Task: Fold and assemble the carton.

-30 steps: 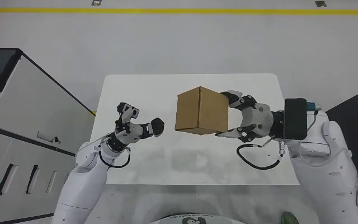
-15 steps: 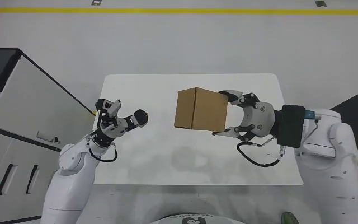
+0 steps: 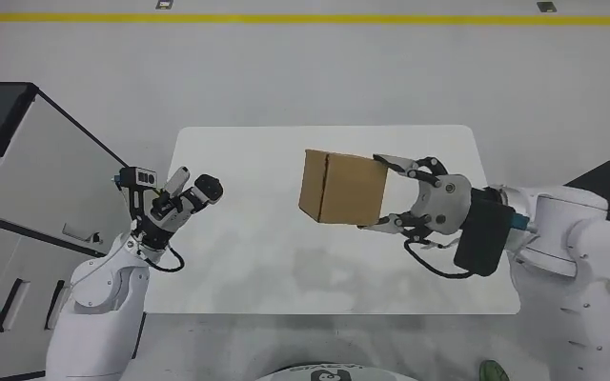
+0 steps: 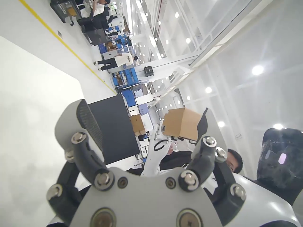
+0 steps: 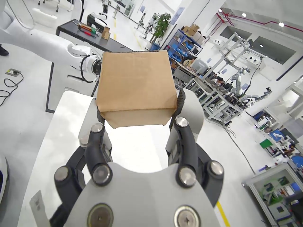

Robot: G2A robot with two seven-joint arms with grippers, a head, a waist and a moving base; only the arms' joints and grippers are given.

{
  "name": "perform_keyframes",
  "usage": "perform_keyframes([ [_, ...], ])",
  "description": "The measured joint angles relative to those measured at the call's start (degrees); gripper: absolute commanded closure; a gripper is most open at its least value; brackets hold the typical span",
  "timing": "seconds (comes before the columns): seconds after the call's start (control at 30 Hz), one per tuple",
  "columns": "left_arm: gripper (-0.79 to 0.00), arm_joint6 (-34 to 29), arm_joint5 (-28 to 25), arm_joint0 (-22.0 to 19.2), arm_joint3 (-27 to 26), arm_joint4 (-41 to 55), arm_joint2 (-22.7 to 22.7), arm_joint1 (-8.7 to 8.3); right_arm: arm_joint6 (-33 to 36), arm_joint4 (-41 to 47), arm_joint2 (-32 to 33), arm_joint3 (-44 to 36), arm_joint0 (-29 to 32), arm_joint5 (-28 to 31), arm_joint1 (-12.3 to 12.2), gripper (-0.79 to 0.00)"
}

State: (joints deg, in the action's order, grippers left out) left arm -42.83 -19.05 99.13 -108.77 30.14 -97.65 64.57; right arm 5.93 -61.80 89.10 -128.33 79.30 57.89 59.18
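The brown carton [image 3: 343,188] is folded up into a box and hangs above the right half of the white table [image 3: 286,276], slightly tilted. My right gripper [image 3: 374,192] is shut on it, one finger on each of two opposite sides. In the right wrist view the carton [image 5: 136,88] sits between the fingertips [image 5: 178,105], with a folded flap facing the wrist. My left gripper [image 3: 193,187] is over the table's left edge, well apart from the carton. In its own view the left gripper [image 4: 144,119] is open, holds nothing, and points up into the room.
A grey cabinet with a dark frame [image 3: 57,171] stands close to the table's left side, beside my left arm. A yellow floor line [image 3: 305,17] runs behind the table. Bare tabletop lies under and in front of the carton.
My left arm has drawn back from over the left part of the table to its left edge and turned upward. The right gripper kept hold of the carton, which tilted slightly.
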Motion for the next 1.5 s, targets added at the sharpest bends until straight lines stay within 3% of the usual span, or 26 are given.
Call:
perform_keyframes([
  [0.17, -0.785, 5.9, -3.9, 0.2, -1.0, -9.2, -1.9, 0.03, -1.6, -5.3, 0.3, -2.7, -0.8, 0.1, -0.2, 0.0],
  [0.4, -0.785, 16.6, -10.4, 1.4, -2.5, -24.4, -4.4, 0.36, -10.0, -18.4, 0.8, -6.1, -2.1, 0.1, -0.7, 0.0],
  [0.53, -0.785, 16.9, -10.7, 1.4, -2.6, -25.0, -4.4, 0.38, -15.5, -25.7, 0.5, -6.3, -2.6, 0.1, -1.0, 0.0],
  [0.77, -0.785, 16.9, -10.7, 1.4, -2.6, -25.0, -4.4, 0.37, -15.9, -26.2, -0.1, -6.3, -3.8, 0.1, -1.2, 0.0],
  [0.97, -0.785, 16.9, -10.7, 1.4, -2.6, -25.0, -4.4, 0.37, -26.3, -43.2, -3.9, -6.3, -9.4, -0.4, -2.8, 0.0],
  [1.23, -0.785, 16.9, -10.7, 1.4, -2.6, -25.0, -4.4, 0.37, -40.1, -61.6, -4.7, -6.3, -7.2, -11.2, -4.5, 0.0],
  [1.5, -0.785, 16.9, -10.7, 1.4, -2.6, -25.0, -4.4, 0.37, -48.1, -70.7, -4.8, -6.3, -5.8, -19.9, -5.5, 0.0],
])
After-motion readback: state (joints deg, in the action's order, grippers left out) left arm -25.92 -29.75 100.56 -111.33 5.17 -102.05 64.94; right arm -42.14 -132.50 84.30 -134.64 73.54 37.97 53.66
